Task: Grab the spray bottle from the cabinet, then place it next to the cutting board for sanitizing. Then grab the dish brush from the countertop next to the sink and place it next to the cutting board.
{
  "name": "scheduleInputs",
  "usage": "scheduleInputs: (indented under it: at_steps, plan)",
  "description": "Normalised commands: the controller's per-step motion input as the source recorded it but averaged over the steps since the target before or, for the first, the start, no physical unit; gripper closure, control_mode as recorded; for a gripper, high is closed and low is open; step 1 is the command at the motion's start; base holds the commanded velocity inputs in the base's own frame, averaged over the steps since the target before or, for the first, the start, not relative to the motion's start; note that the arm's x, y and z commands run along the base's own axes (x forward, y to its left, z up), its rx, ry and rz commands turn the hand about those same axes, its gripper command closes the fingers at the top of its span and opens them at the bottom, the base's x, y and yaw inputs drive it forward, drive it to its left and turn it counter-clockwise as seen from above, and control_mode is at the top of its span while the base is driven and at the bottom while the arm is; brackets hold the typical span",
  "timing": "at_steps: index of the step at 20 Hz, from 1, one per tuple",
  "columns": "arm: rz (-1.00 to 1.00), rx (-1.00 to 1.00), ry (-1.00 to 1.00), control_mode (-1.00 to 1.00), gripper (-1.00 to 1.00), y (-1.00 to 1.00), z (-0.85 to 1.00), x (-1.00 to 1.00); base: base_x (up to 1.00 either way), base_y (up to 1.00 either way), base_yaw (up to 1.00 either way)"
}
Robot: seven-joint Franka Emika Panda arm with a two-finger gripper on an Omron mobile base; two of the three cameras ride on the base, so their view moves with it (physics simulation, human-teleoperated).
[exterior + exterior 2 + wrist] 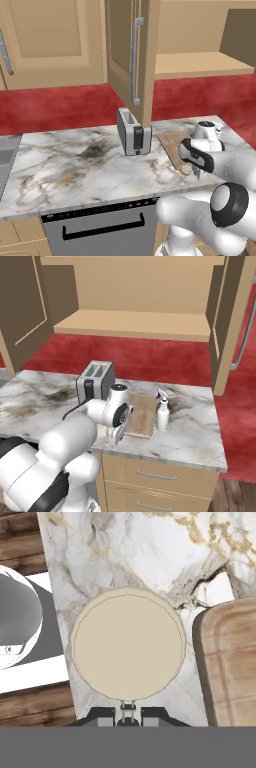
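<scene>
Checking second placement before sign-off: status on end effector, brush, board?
End effector shut on dish brush, low over countertop. Brush head beside cutting board, near counter edge. Spray bottle upright at board's far side. Nothing in the way.

White rounded arm, dark joint caps

Veined glossy marble is seen on the countertop, grained matt wood on the cutting board, brushed metal on toaster, opaque plastic on spray bottle.
</scene>
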Motion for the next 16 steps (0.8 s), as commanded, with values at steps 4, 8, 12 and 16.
scheduleInputs:
  at_steps: [4, 8, 12, 16]
  plan:
    - [0.00, 0.00, 0.01, -1.00, 1.00, -0.12, -0.38, 0.01, 0.00, 0.00, 0.00]
    - [0.00, 0.00, 0.00, -1.00, 1.00, -0.14, -0.33, 0.07, 0.00, 0.00, 0.00]
    - [0.01, 0.00, 0.00, -1.00, 1.00, -0.19, -0.18, 0.21, 0.00, 0.00, 0.00]
    - [0.00, 0.00, 0.00, -1.00, 1.00, -0.14, -0.09, 0.21, 0.00, 0.00, 0.00]
